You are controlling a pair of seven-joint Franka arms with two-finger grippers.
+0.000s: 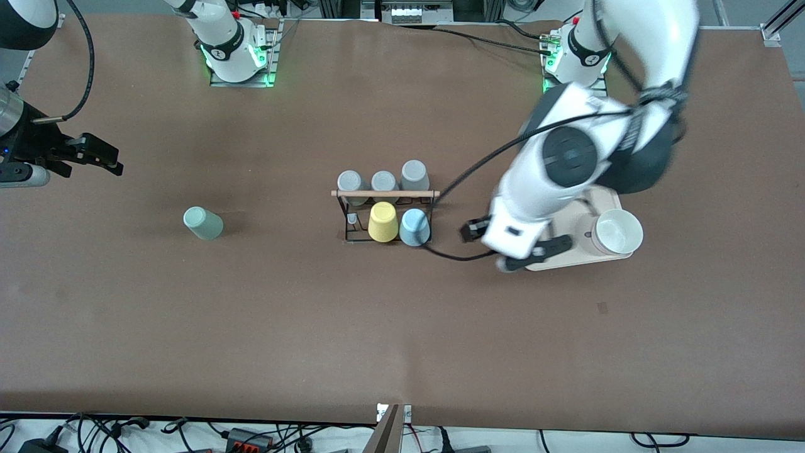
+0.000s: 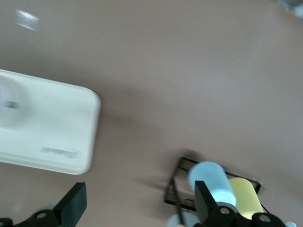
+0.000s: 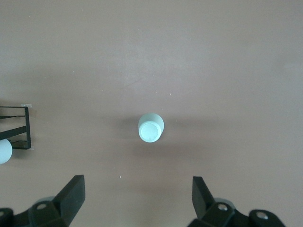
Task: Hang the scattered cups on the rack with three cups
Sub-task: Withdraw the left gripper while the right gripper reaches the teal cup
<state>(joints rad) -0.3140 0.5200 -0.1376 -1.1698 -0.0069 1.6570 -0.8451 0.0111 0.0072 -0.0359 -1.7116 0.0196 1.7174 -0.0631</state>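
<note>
Rack point(image 1: 385, 207): holds three grey tumblers point(image 1: 383, 182), a yellow tumbler point(image 1: 383, 222) and the pale blue cup point(image 1: 414, 227). Sage green cup point(image 1: 202, 223): on the table toward the right arm's end (upside down). Left gripper point(image 1: 510, 246): released, between rack and cream tray point(image 1: 600, 207). Right gripper point(image 3: 137, 201): released, empty.

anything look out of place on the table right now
One thing: the sage green cup stands alone on the bare table toward the right arm's end, well apart from the rack, where the pale blue cup already sits beside the yellow cup. Nothing looks spilled or damaged.
</note>
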